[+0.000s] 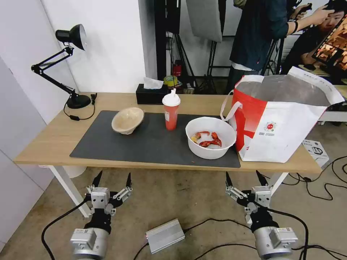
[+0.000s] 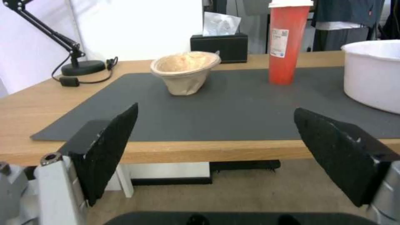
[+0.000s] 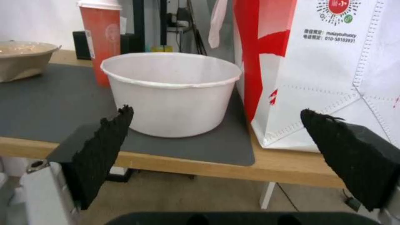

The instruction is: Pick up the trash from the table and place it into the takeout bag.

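Observation:
On the table's (image 1: pixel 47 144) dark grey mat (image 1: pixel 144 148) stand three pieces of trash: a beige pulp bowl (image 1: pixel 127 120) (image 2: pixel 185 70) standing upright, a red drink cup (image 1: pixel 171 110) (image 2: pixel 287 43) (image 3: pixel 101 37) with a white lid, and a large white bowl (image 1: pixel 210 137) (image 3: pixel 171 92) holding red crayfish shells. The red-and-white takeout bag (image 1: pixel 282 115) (image 3: pixel 333 72) stands open at the table's right end, touching the white bowl. My left gripper (image 1: pixel 112 177) (image 2: pixel 214 137) and right gripper (image 1: pixel 244 176) (image 3: pixel 217 137) point forward, open, in front of the table's near edge, holding nothing.
A black desk lamp (image 1: pixel 70 61) stands at the back left, its cord on the wood. A black tissue box (image 1: pixel 151 94) sits behind the cup. A silver box (image 1: pixel 164 235) and cables lie on the floor between my arms. People and stands fill the background.

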